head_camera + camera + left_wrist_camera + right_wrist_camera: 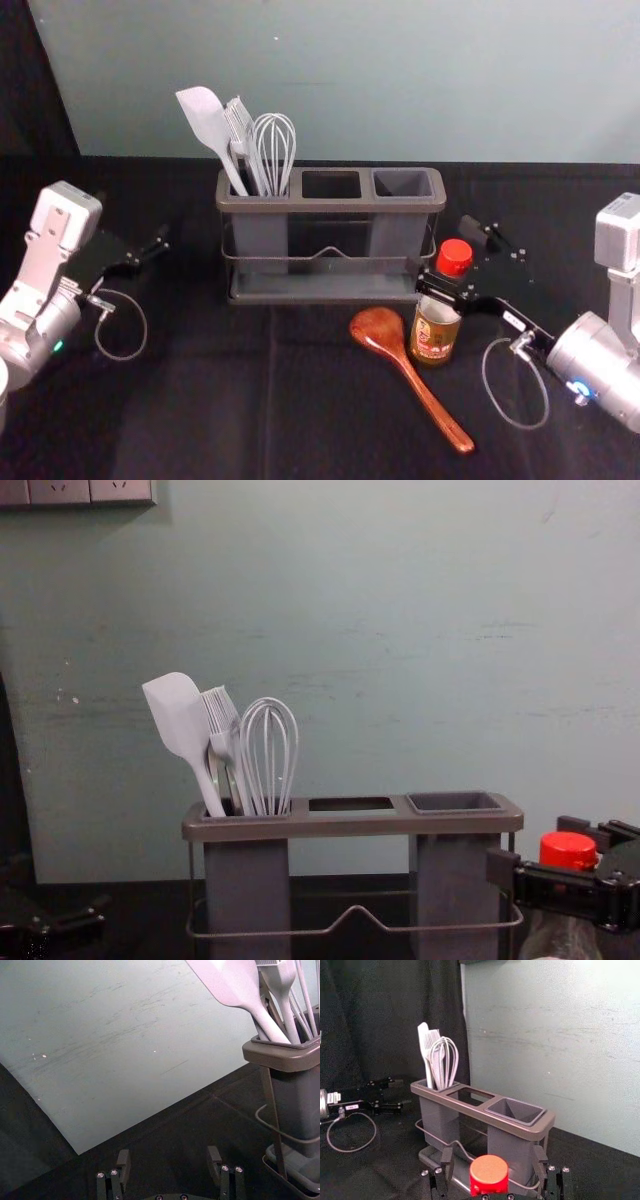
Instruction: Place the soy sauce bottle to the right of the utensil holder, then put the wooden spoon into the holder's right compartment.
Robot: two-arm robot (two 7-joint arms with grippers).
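Bottle [434,340] is standing upright on the table's near side, by the holder's [325,297] right end. The right gripper [443,250] is reaching in from the right, its fingers sitting apart on either side of the red cap [455,254], leaving gaps. The spoon [408,365] is lying just left of the bottle, its handle pointing near and right. Left of the holder, the left gripper [152,250] is hovering, fingers spreading apart. Utensils [268,150] are filling the holder's left compartment.
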